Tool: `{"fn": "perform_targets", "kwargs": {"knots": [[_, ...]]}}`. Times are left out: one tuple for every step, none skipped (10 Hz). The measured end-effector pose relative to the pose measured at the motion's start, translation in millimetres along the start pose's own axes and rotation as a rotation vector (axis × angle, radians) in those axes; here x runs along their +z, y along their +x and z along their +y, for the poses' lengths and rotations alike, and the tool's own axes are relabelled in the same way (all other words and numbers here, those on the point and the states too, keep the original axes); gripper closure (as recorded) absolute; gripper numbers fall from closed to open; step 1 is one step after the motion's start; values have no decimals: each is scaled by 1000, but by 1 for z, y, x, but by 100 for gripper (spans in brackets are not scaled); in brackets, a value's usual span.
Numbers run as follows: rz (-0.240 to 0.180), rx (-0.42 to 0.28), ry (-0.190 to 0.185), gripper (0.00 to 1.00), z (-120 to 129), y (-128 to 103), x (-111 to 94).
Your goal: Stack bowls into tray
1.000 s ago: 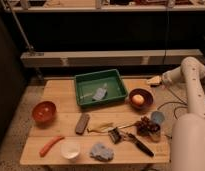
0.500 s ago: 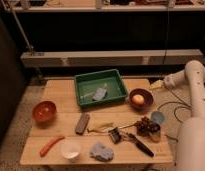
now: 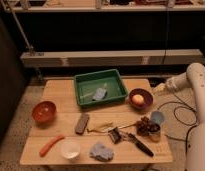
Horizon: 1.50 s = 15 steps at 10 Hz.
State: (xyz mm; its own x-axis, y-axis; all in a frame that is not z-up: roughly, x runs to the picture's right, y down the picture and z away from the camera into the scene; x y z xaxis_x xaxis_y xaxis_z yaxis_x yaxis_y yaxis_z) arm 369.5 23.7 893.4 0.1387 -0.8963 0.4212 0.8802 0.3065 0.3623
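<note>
The green tray (image 3: 96, 73) stands at the back middle of the wooden table, with a small blue-grey object (image 3: 99, 93) inside it. The dark maroon bowl (image 3: 148, 100) sits just right of the tray and holds an orange round fruit (image 3: 138, 99). The orange-red bowl (image 3: 44, 111) sits empty at the table's left edge. My gripper (image 3: 158, 89) hangs at the table's right edge, just right of and slightly behind the maroon bowl, on the white arm (image 3: 193, 80) that comes in from the right. It holds nothing that I can see.
Along the front of the table lie a carrot (image 3: 51, 145), a white cup (image 3: 70, 148), a blue cloth (image 3: 101, 151), a grey-brown block (image 3: 82, 123), a black-handled tool (image 3: 136, 142), grapes (image 3: 143, 125), a blue cup (image 3: 157, 117) and a can (image 3: 154, 133). Cables lie on the floor at the right.
My gripper has moved slightly down and forward along the table's right edge, closer to the maroon bowl. The objects on the table have not moved.
</note>
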Motion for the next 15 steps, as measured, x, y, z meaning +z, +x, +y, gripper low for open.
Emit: {"fn": "perform_targets", "kwargs": {"knots": [[-3,-2,-6,57,-1,0,3],[-6,-3,-11,57,-2,-1,5],[-11,-4,-13,57,-3,-1,9],[-16,-5,-14,57,-4,-1,13],[-19,-8,-14,57,-6,-1,15],[-24,-21,-17,57,-11,0,19],[-26,-28,-20,57,-13,0,20],[-27,-38,-24,57,-13,-1,21],[-29,-46,-30,57,-12,-2,22],[-29,-51,-34,57,-10,-3,23],[-32,-52,-37,57,-8,-4,25],[-32,-56,-40,57,-7,-4,27],[-33,-61,-45,57,-4,-5,28],[-35,-66,-49,57,-2,-5,29],[-37,-70,-52,57,-1,-5,31]]}}
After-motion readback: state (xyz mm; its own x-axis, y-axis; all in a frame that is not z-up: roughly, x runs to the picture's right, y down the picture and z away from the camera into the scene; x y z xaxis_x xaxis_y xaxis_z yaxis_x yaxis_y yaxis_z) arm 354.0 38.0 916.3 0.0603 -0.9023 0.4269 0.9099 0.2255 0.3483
